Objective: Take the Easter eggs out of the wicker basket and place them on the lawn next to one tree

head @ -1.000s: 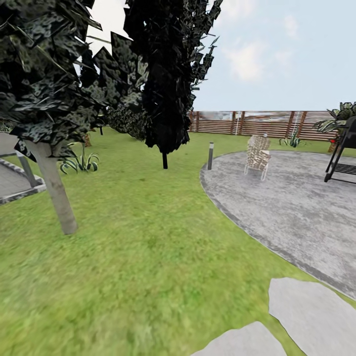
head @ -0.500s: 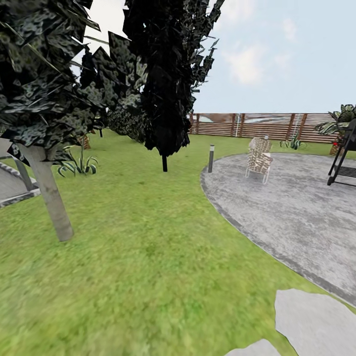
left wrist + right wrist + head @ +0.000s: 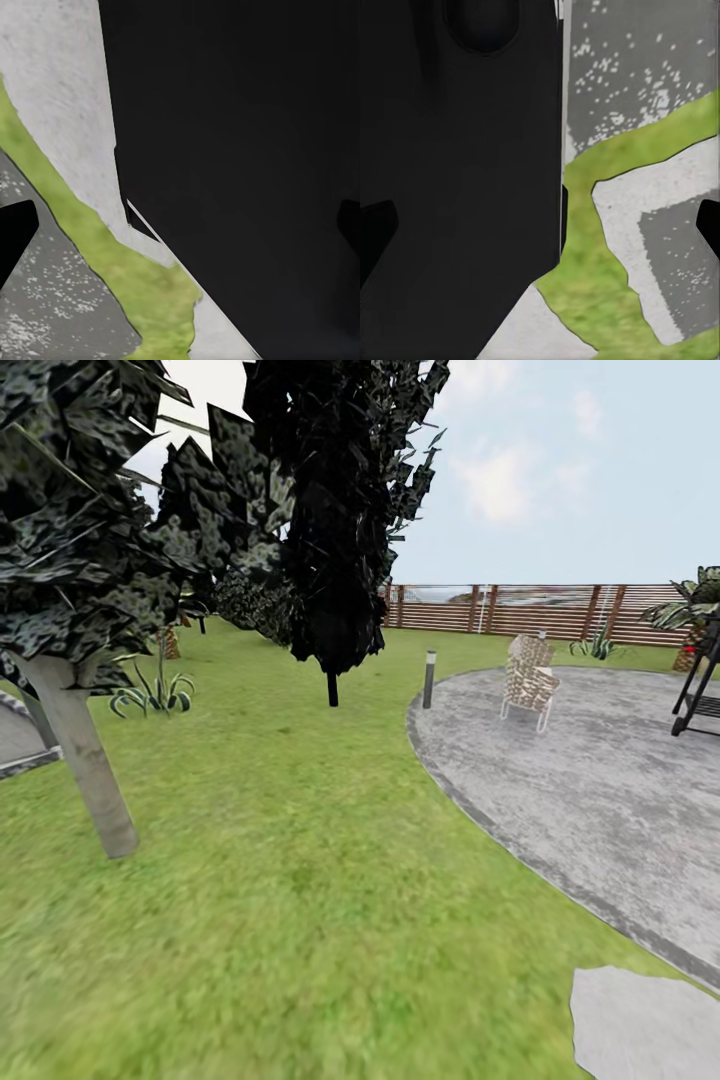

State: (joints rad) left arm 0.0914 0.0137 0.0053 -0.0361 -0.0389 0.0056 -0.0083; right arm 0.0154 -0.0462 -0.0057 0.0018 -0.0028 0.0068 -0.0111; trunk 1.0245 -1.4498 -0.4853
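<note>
View has rolled forward — tree nearer; both grippers spread wide, seemingly empty.

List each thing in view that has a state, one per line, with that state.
tree: standing, pale trunk leaning slightly, rooted in the lawn.
dark columnar tree: upright on a thin trunk.
lamp post: upright at the paved patio edge.
chair: upright on the patio, unoccupied.
fence: standing along the far side.
left fingers: spread apart, nothing between them.
right fingers: spread apart, nothing between them.
</note>
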